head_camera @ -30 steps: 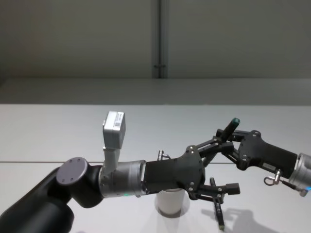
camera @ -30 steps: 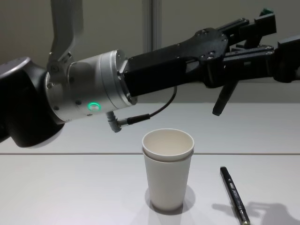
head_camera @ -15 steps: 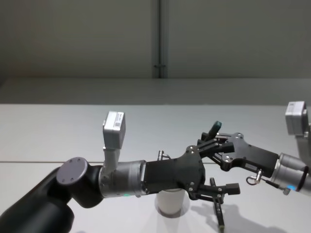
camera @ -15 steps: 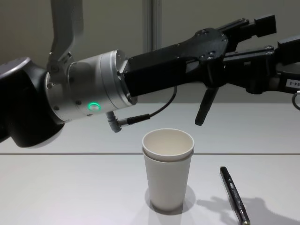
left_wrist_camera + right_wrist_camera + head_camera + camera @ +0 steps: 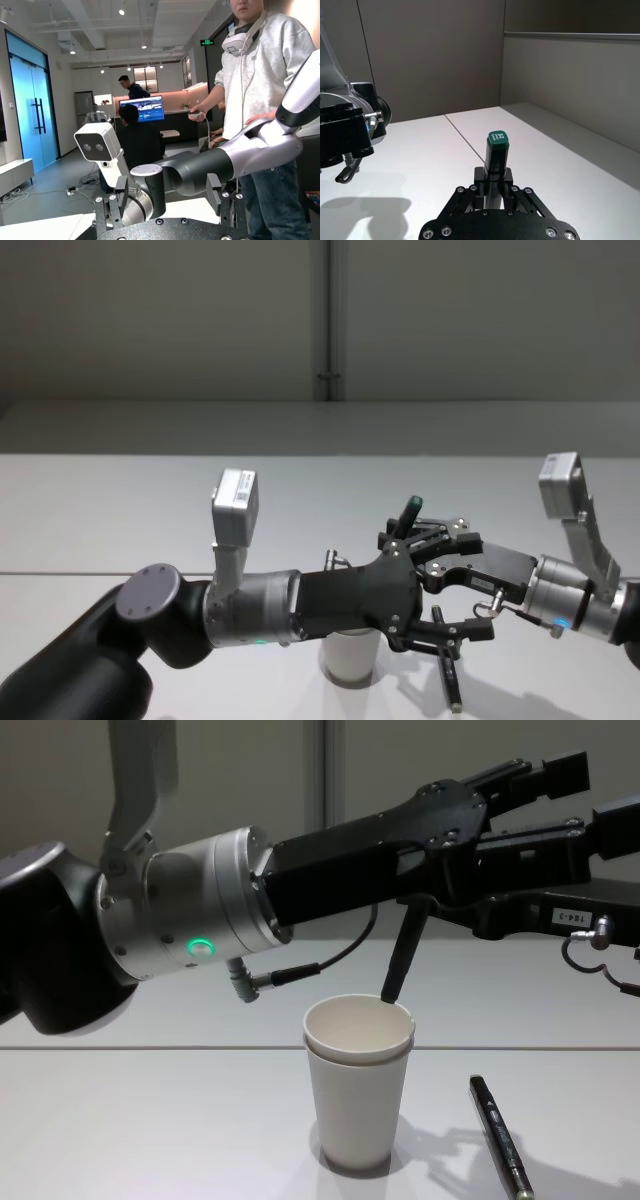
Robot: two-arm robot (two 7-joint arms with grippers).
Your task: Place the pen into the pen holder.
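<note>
The pen holder (image 5: 358, 1090), an off-white paper cup with a doubled rim, stands upright on the table; in the head view the pen holder (image 5: 352, 660) is partly hidden under my left arm. My right gripper (image 5: 492, 189) is shut on a dark pen (image 5: 497, 150) with a green cap. That pen (image 5: 403, 955) hangs tilted over the cup, its lower tip at the far rim of the mouth. In the head view the green cap of the pen (image 5: 412, 504) sticks up from my right gripper (image 5: 418, 540). My left gripper (image 5: 585, 795) hovers open above the cup, holding nothing.
A second dark pen (image 5: 497, 1135) lies flat on the table to the right of the cup, also seen as the loose pen (image 5: 450, 680) under my left gripper's lower finger. My left arm (image 5: 200, 910) spans the space above the white table (image 5: 150, 1120).
My right gripper has moved left and down with the pen. The pen's tip went from high at the right to the cup's rim. My left arm has not moved.
</note>
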